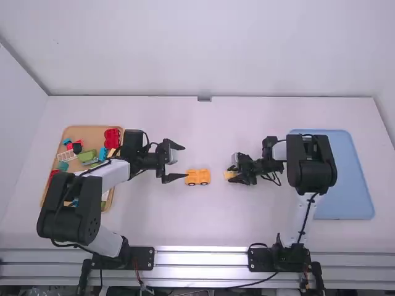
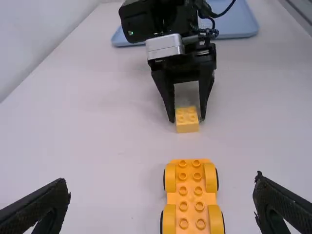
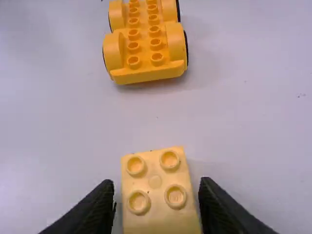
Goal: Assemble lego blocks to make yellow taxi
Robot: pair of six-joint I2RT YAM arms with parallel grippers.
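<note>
In the high view my left gripper (image 1: 174, 161) stands open left of the yellow car base (image 1: 197, 177); nothing is between its fingers. The left wrist view has this left gripper (image 2: 161, 195) spread wide, with the studded, four-wheeled car base (image 2: 190, 195) lying ahead between the tips. Right of the car base, my right gripper (image 1: 239, 175) straddles a small pale yellow block (image 1: 230, 175). From the right wrist view, the 2x2 block (image 3: 158, 195) sits studs up between the right gripper's (image 3: 157, 187) fingers, which stand narrowly open with a slim gap at its left side.
A tan tray (image 1: 77, 132) with several coloured pieces lies at the left, partly under the left arm. At the right is a blue tray (image 1: 352, 179), beside and behind the right arm. White table (image 1: 203, 222) surface surrounds the car base.
</note>
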